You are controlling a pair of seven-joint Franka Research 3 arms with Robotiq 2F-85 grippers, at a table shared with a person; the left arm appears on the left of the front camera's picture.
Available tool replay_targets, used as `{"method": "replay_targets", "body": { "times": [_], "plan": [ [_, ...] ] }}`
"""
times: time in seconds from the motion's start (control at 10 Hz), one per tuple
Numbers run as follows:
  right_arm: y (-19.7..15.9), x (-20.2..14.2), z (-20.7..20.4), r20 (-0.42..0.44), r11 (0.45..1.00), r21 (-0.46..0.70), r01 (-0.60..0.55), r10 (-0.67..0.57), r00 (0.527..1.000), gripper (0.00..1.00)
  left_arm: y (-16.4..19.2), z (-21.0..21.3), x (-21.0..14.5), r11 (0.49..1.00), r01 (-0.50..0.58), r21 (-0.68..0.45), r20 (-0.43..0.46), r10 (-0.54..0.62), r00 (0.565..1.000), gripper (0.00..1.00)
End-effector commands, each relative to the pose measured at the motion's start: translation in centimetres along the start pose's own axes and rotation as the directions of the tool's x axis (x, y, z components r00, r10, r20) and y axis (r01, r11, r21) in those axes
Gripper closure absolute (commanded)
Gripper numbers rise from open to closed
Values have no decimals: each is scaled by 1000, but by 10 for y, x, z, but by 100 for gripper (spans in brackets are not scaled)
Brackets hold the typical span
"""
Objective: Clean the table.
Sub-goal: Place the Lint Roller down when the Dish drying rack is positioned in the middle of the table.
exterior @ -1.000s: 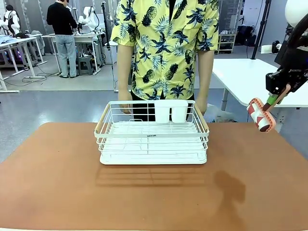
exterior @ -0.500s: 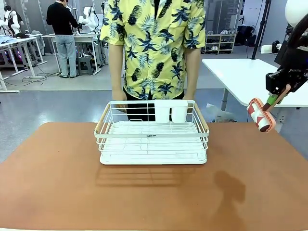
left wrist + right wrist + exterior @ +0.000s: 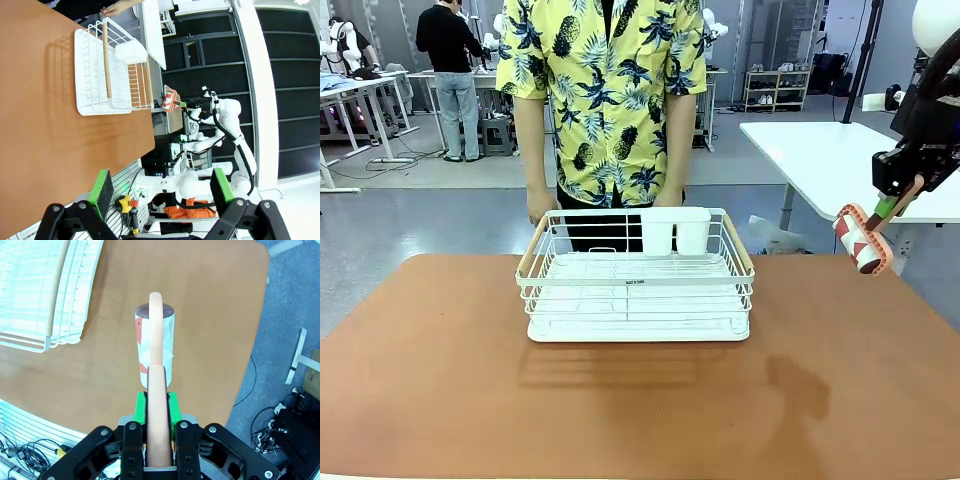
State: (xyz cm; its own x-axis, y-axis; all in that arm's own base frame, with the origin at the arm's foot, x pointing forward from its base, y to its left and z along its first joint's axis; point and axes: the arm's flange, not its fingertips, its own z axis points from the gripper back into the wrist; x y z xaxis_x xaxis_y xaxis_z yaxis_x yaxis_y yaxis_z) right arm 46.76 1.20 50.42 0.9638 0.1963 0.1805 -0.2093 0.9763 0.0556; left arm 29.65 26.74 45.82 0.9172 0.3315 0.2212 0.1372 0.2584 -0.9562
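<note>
**Inspector:** Report from left to right. What is on the left?

**Operator:** My left claw hangs off the near left side of the desk, jaws wide apart, green pads bare, nothing between them. I have no work for it at present.

**Inspector:** And the desk itself?

**Operator:** The reddish-brown desk runs across the whole front view. I see no crumbs or spills on it from here, though fine dust would not show at this range. A white wire dish rack stands at its far middle, with two white cups clipped on its far rail. A person in a yellow patterned shirt stands just behind the rack, one hand hanging near its far left corner, not touching it as far as I can tell.

**Inspector:** The right side?

**Operator:** My right claw is clamped tight on the pale handle of a lint roller. The red and white roller head hangs in the air above the desk's near right part, well clear of the surface.

**Inspector:** Which step do you judge is in hand?

**Operator:** The tool is gripped, but cleaning has not begun; I judge this the approach. Next I would lower the roller until its head lies flat on the desk, then draw it across the open right-hand surface. The rack blocks the middle, so strokes must pass beside it or wait until it is lifted away.
</note>
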Motion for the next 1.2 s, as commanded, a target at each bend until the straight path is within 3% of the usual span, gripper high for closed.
{"method": "replay_targets", "body": {
  "times": [0.0, 0.2, 0.4, 0.5, 0.7, 0.8, 0.9, 1.0, 1.1],
  "plan": [
    [1, -1, 3, -6, 1000, -18, 12, -12, 1000, 79, -1, 3, 1, 999, 24, -24, 6, -24, 1000, 0],
    [2, 10, 10, -28, 998, 32, 55, -54, 998, 79, -1, 3, 1, 999, 24, -24, 6, -24, 1000, 0],
    [0, 20, 14, -163, 959, 144, 243, -220, 962, 79, -1, 3, 1, 999, 24, -24, 6, -24, 1000, 0],
    [-1, 30, 14, -262, 849, 140, 509, -464, 846, 79, -1, 3, 1, 999, 24, -24, 6, -24, 1000, 0],
    [-4, 49, 10, -307, 643, 116, 757, -702, 643, 79, -1, 3, 1, 999, 24, -24, 6, -24, 1000, 0],
    [-9, 55, 2, -187, 533, 92, 841, -821, 540, 79, -1, 3, 1, 999, 24, -24, 6, -24, 1000, 0],
    [-15, 59, -7, -192, 444, 142, 885, -864, 465, 79, -1, 3, 1, 999, 24, -24, 6, -24, 1000, 0],
    [-24, 62, -21, -190, 350, 123, 929, -910, 368, 79, -1, 3, 1, 999, 24, -24, 6, -24, 1000, 0],
    [-30, 63, -35, -187, 302, 77, 950, -932, 311, 79, -1, 3, 1, 999, 24, -24, 6, -24, 1000, 0]
  ]
}}
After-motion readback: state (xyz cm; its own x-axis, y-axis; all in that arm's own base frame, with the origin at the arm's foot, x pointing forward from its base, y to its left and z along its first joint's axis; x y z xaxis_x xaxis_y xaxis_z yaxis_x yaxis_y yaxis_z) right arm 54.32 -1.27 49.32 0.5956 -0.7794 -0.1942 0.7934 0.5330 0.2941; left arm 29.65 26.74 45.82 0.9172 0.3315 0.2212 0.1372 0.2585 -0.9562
